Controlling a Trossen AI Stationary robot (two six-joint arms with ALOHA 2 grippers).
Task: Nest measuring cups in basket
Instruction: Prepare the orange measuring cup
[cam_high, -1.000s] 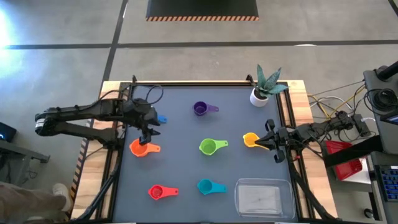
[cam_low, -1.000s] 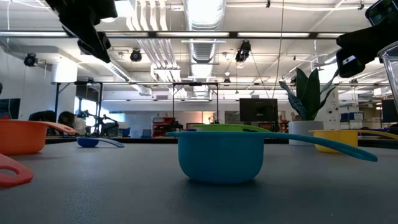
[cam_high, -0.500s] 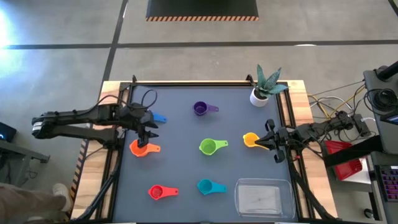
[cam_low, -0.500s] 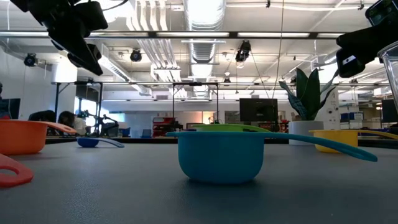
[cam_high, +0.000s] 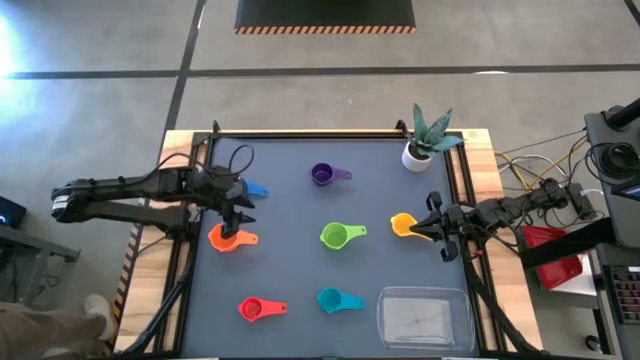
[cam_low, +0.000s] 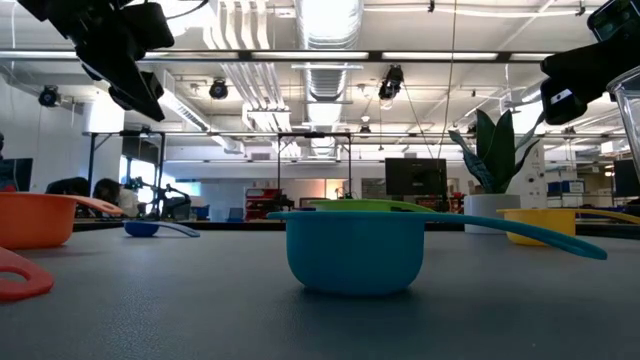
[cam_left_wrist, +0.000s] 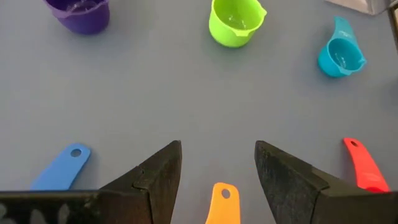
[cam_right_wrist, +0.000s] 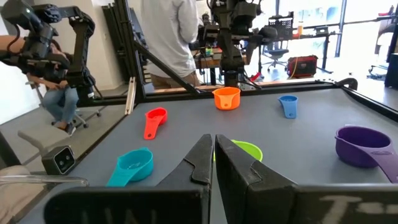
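While the left claw hangs open over the orange cup at the surface's left, that light, stiff, slick plastic looks easiest pinched by its rim; the right claw waits closed beside the yellow cup.

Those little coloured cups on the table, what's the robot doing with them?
It is meant to gather them into the clear basket, which holds none yet. The left gripper hovers open over the orange cup, gripping nothing. The right gripper waits shut beside the yellow cup. The others lie scattered.
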